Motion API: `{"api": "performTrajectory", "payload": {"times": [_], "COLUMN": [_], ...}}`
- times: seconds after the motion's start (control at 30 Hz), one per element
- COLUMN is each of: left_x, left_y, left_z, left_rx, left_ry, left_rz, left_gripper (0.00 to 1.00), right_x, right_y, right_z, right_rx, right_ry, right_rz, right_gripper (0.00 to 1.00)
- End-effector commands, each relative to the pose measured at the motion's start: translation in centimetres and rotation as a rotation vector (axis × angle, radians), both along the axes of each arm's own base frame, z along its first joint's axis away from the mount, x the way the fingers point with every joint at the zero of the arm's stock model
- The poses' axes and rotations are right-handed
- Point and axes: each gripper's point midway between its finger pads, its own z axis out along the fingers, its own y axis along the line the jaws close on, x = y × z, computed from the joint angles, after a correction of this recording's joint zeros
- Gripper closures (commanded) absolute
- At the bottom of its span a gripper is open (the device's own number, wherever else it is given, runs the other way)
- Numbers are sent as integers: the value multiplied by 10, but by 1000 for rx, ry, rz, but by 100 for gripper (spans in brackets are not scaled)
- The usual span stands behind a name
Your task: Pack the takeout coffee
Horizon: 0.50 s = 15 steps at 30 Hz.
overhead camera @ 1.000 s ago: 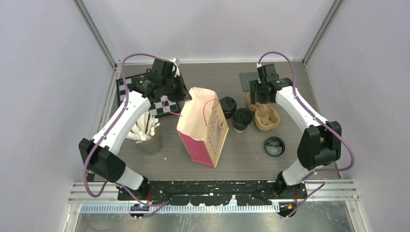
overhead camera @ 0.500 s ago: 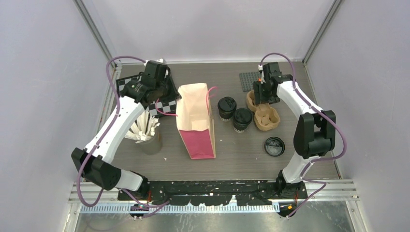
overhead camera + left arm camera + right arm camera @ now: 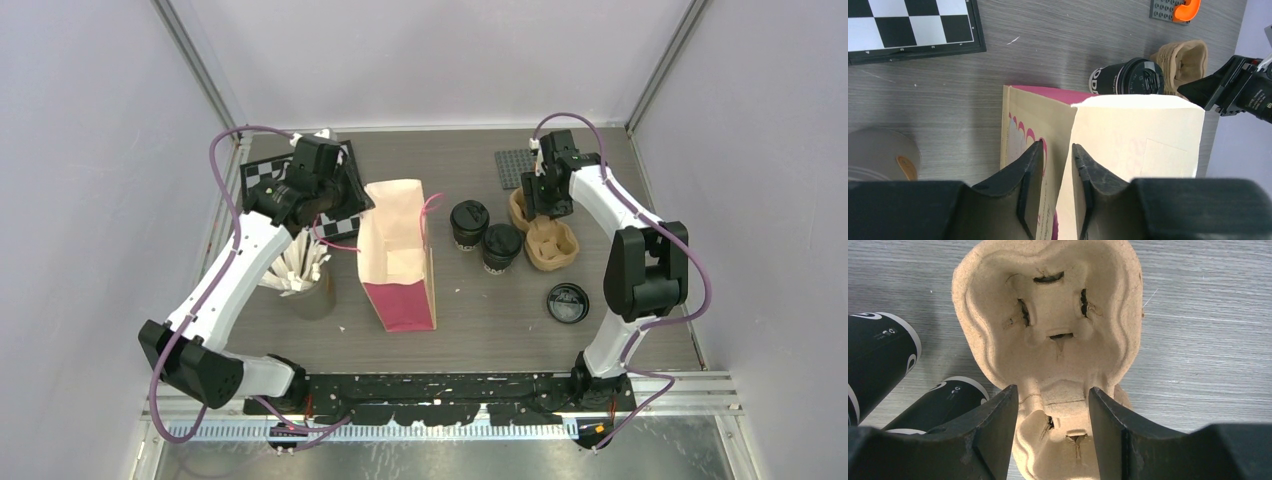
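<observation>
- One grey stick cup [image 3: 308,290] sits near the table's [image 3: 480,320] left edge, with the checkerboard [image 3: 908,25] behind it in the far-left corner
- left gripper [image 3: 1055,146] hangs over the left side of the paper bag [image 3: 395,255], fingers a slit apart and nothing visibly pinched; can't tell if the bag's pink handle touches them
- bag stands mid-table, mouth up and open; thin paper, so I'd expect it to tip or fold if its rim gets nudged
- task items: far cup [image 3: 469,222] and near cup [image 3: 500,246], both lidded and upright, just beside each other right of centre, between bag and cup carrier [image 3: 1048,315]
- handling guess: light, paper wall gives under a squeeze, lid could pop, fill level unknown; grab across the black sleeve at mid-height, below the lid rim, and keep it upright
- right gripper [image 3: 1053,390] is over the carrier's narrow waist, jaws spread to either side; not clamped as far as I can see, contact with the cardboard unclear
- carrier looks stiff but light, likely to slide if pushed
- loose black lid [image 3: 567,302] lies toward the near-right corner, grey stud plate [image 3: 515,168] at the far edge
- room: bare table along the near edge between bag and loose lid; the gap between bag and cups is tight, so approach the cups from above
</observation>
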Motion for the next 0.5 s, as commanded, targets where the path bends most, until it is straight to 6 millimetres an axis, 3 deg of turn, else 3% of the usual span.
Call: {"api": "performTrajectory", "payload": {"times": [0.0,0.13,0.27,0.33,0.47], "left_x": [2,-2,-6,-8,-8], "left_y": [0,0,3,-1,-11], "left_z": [14,10,2,4,9], "left_rx": [-22,1,35,18,-32], "left_ry": [-45,-31,1,4,-5], "left_rz": [-5,-37,-55,-75,-96], "left_gripper": [66,60,63,70,93], "right_x": [8,3,0,0,0], "right_y": [-3,-6,-9,-10,-13], "right_z": [3,4,7,7,13], "right_rx": [-11,-30,-42,-44,-44], "right_ry": [-16,-1,-3,-3,-9], "right_rz": [4,29,41,43,43], "right_gripper": [42,42,43,44,44]}}
